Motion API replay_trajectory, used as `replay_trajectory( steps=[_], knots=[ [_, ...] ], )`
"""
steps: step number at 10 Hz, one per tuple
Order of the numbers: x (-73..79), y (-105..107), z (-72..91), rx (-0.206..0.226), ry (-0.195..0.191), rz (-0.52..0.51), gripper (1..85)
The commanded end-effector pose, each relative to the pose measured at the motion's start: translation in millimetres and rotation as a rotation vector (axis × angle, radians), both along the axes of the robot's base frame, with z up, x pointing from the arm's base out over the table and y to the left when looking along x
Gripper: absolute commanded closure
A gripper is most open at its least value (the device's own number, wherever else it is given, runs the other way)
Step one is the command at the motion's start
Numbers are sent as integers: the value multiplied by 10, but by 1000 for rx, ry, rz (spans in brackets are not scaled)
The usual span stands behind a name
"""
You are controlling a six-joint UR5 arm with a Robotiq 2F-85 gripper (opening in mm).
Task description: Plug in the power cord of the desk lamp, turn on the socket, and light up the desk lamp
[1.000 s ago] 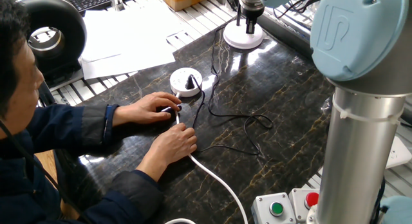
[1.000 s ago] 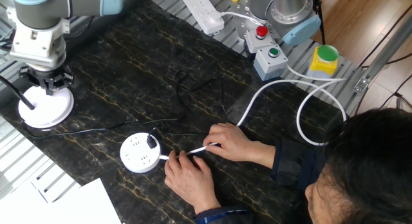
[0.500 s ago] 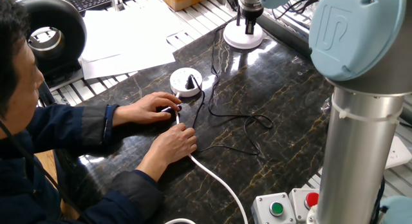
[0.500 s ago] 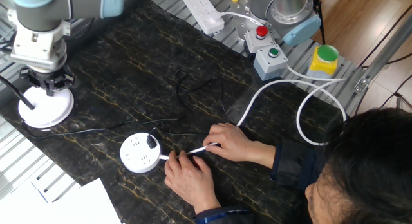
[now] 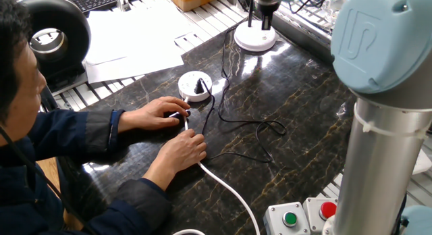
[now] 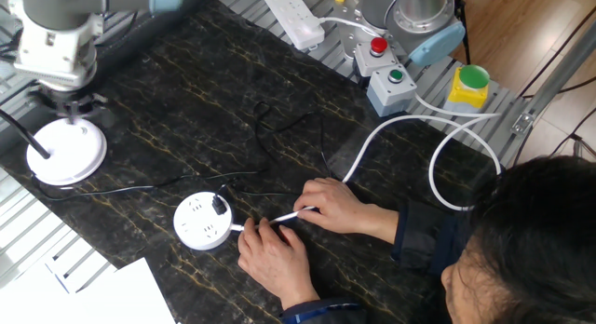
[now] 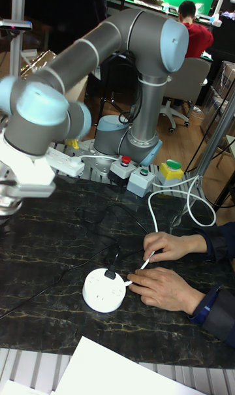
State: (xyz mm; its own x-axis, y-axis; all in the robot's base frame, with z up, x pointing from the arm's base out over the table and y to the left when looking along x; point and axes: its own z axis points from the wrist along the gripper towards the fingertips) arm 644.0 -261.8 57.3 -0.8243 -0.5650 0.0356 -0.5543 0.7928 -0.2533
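While the gripper (image 6: pixel 70 105) hangs just above the desk lamp (image 6: pixel 65 151), a flat round white disc near the far edge of the dark veined marble tabletop (image 6: pixel 196 91), its fingers stand together. We see the socket (image 6: pixel 204 222), a round white puck, lying well away from the lamp toward the person, with the small black plug seated in its top and the thin black power cord (image 6: pixel 279 128) looping loosely over the marble beside it. Two bare hands (image 6: pixel 279 254) pinch the thick white cable (image 6: pixel 391 133) just beside the socket, and open marble lies between socket and lamp.
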Motion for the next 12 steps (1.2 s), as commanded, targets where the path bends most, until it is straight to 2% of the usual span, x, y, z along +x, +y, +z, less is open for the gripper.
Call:
replay_trajectory(
  steps=[1, 2, 3, 4, 7, 8, 12],
  knots=[
    [-522, 1149, 197, 453, 101, -512, 847],
    [-533, 1262, 304, 460, 57, -554, 847],
    [-565, 1460, 434, 462, 11, -616, 847],
    [-529, 1522, 446, 458, -25, -629, 847],
    [-387, 1654, 411, 503, -14, -669, 847],
    [-325, 1675, 399, 509, -22, -672, 847],
    [-81, 1613, 268, 462, -59, -648, 847]
  ],
)
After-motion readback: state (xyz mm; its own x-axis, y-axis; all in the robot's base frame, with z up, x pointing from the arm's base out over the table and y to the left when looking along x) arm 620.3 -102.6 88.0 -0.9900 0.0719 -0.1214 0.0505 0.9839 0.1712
